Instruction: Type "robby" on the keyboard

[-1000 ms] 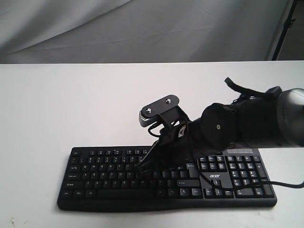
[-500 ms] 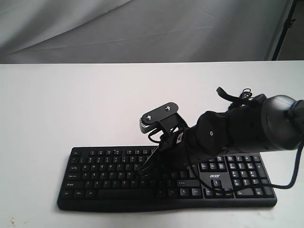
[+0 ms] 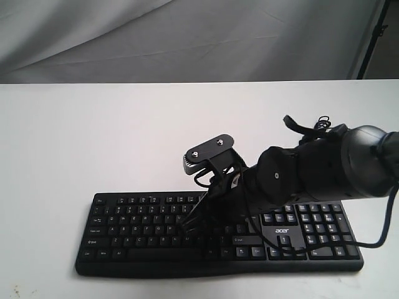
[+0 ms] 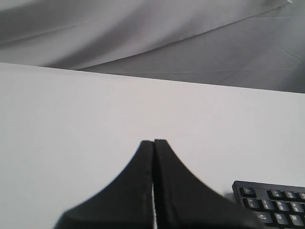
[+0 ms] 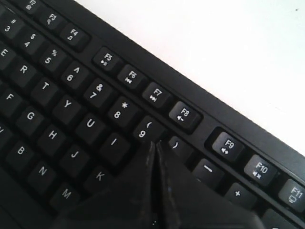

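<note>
Right arm point(image 3: 312, 168) over keyboard point(image 3: 143, 230) middle, left keys unobstructed

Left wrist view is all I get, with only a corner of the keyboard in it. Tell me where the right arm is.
Observer: The right gripper points down at the letter block of the keyboard, well left of the acer logo in the exterior view.
Operator: Report its jaws.
Observer: Shut, pressed flat together in the right wrist view.
Operator: Name the key under the tip.
Observer: I cannot tell, because the jaws hide it. The 9 key and K key show at their edges.
</note>
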{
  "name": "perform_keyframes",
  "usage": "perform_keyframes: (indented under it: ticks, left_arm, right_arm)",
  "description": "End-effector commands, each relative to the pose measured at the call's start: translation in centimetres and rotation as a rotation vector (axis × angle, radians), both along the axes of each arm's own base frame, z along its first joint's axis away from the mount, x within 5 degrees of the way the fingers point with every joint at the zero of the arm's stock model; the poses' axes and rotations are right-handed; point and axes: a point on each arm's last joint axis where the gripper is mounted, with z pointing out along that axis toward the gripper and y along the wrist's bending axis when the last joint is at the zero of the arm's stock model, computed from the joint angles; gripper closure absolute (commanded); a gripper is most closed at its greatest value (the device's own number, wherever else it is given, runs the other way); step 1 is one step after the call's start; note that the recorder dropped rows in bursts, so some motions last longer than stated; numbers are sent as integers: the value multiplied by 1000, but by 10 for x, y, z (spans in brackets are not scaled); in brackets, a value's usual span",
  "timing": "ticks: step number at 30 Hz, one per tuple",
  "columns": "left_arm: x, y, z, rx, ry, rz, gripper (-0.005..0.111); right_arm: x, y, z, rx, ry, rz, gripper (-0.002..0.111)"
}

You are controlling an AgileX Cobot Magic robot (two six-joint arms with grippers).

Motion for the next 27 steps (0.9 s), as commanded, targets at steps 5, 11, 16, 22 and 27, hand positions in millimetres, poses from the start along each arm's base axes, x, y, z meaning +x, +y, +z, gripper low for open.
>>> perform_keyframes:
  ticks: [5,11,16,22,27]
  left_arm:
    - [0,0,-1,-14,-2,-3,107]
    - [0,0,-1,-14,-2,-3,107]
    - [0,0,-1,-14,-2,-3,107]
    - [0,0,-1,-14,-2,-3,107]
    - [0,0,-1,-14,-2,-3,107]
  right_arm:
    - [-4,3,-2,-3,2,11,108]
    - [-4,3,-2,-3,2,11,108]
    - [-4,3,-2,-3,2,11,108]
    - [-4,3,-3,-5,8,13,108]
    - [-5,3,-8,-18,30,17,108]
